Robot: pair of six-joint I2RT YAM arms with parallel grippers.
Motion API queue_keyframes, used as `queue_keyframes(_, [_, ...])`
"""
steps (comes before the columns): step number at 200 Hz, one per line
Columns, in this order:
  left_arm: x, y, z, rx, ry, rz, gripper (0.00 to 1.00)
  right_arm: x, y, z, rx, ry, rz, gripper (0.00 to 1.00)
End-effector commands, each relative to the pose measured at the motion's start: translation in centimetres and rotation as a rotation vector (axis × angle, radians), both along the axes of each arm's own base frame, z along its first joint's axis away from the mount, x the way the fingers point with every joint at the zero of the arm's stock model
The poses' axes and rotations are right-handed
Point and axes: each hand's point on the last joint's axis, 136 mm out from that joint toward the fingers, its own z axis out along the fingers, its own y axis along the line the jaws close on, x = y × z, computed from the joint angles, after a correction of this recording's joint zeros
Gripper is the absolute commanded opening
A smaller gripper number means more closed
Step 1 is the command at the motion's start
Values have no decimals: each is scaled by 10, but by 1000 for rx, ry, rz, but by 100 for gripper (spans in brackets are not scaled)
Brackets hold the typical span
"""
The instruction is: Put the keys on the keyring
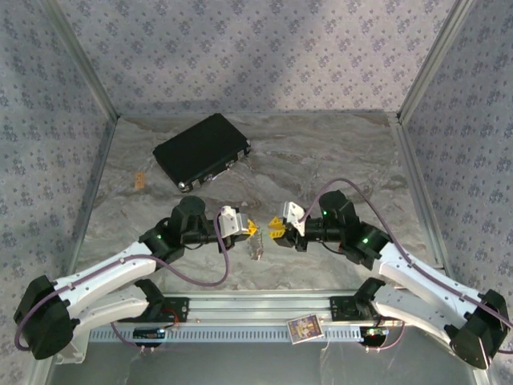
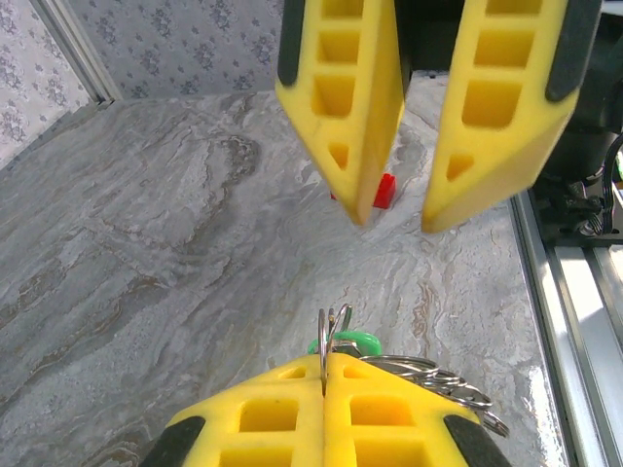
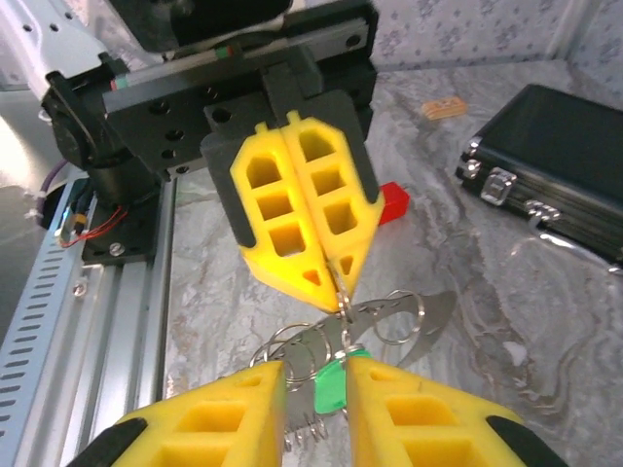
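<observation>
Left gripper (image 3: 340, 288): closed, thin loop of the keyring (image 2: 443, 381) pinched at the fingertips
Right gripper (image 2: 394, 220): held open, fingers still short of a green key (image 3: 332, 386)
Keyring: near middle of the table (image 1: 345, 160), between both grippers
Black case (image 1: 202, 151): far left

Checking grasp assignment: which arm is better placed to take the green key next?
Right. Its tool is open and faces the green key, while the left tool is shut on the keyring.
</observation>
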Motion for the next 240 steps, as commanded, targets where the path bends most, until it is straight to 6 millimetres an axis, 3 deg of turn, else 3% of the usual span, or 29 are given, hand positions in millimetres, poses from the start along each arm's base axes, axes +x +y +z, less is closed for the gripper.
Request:
queue_keyframes(1, [-9, -4, 18, -62, -58, -57, 0, -9, 10, 3, -7, 21, 57, 23])
queue_keyframes(39, [-12, -4, 18, -63, -52, -70, 0, 0, 16, 9, 23, -19, 18, 26])
queue_keyframes(100, [-13, -5, 17, -60, -50, -80, 0, 9, 9, 20, 32, -79, -40, 23])
queue_keyframes(166, [-18, -6, 17, -62, -44, -101, 0, 12, 23, 12, -6, -57, -6, 23])
queue_keyframes(202, [-18, -6, 18, -63, -46, -103, 0, 11, 26, 10, -10, -48, 14, 18])
queue_keyframes(240, [-18, -7, 20, -69, -47, -106, 0, 10, 27, 8, -18, -48, 26, 4])
